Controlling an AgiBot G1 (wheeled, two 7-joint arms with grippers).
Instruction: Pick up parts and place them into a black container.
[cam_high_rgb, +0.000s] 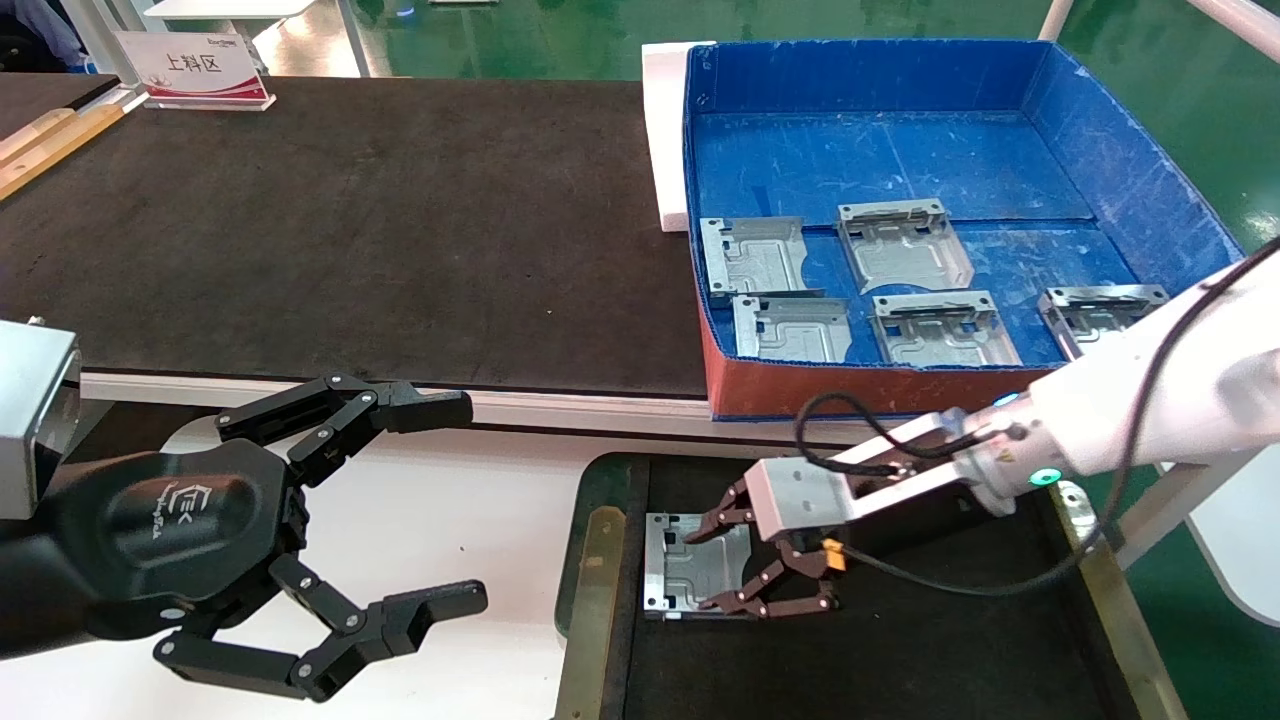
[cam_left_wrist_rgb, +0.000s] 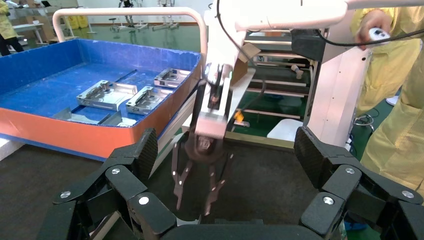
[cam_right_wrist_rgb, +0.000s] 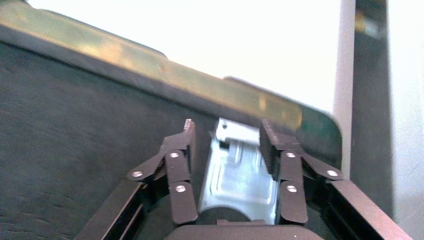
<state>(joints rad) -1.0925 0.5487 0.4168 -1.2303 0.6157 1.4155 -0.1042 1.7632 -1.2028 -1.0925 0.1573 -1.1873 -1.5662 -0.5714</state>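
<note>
One silver-grey part (cam_high_rgb: 690, 568) lies flat on the felt floor of the black container (cam_high_rgb: 900, 650), near its green left rim. My right gripper (cam_high_rgb: 722, 568) hangs low over this part, open, one finger on each side. In the right wrist view the part (cam_right_wrist_rgb: 237, 175) shows between the fingers (cam_right_wrist_rgb: 182, 170), with a dark gap on one side. Several more parts (cam_high_rgb: 905, 243) lie in the blue box (cam_high_rgb: 1120, 150). My left gripper (cam_high_rgb: 470, 500) is parked open over the white surface at the lower left, holding nothing; its wrist view shows the right gripper (cam_left_wrist_rgb: 197, 200) over the container.
The blue box with a red front wall (cam_high_rgb: 860, 385) stands on the long black mat-covered table (cam_high_rgb: 350, 230), behind the container. A brass strip (cam_high_rgb: 590, 600) runs along the container's left side. A sign (cam_high_rgb: 195, 70) stands at the far left. A person in yellow (cam_left_wrist_rgb: 395, 100) stands beside the frame.
</note>
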